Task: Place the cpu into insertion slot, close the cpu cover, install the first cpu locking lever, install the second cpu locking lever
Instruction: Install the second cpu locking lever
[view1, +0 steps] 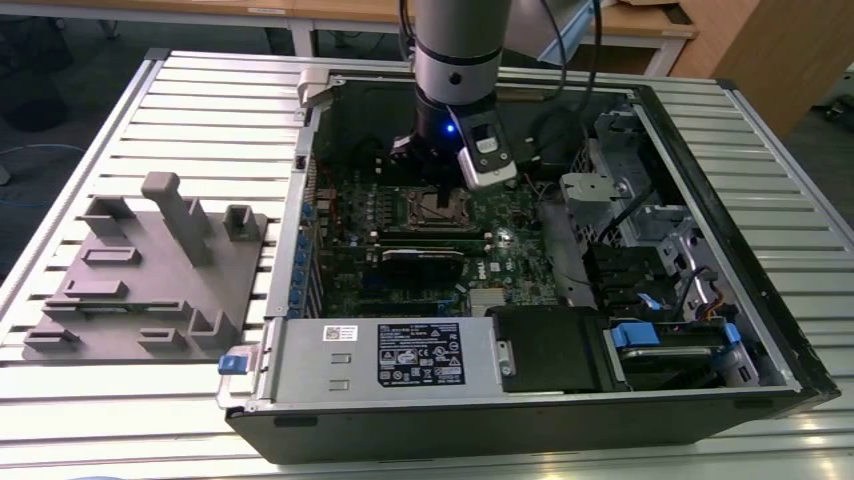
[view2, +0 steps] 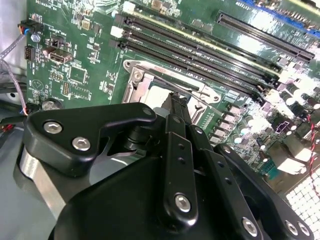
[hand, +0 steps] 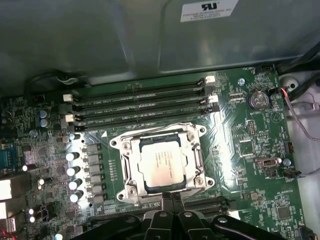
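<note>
Cpu (hand: 161, 165) seated under cpu cover (hand: 195, 161), seemingly, in first wrist view

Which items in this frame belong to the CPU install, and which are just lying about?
Belongs to the job:
- cpu, seated in the insertion slot
- cpu cover, framing the chip
- gripper, at the socket's edge

Just lying about:
- grey fixture block outside the case
- power supply
- coin battery
</note>
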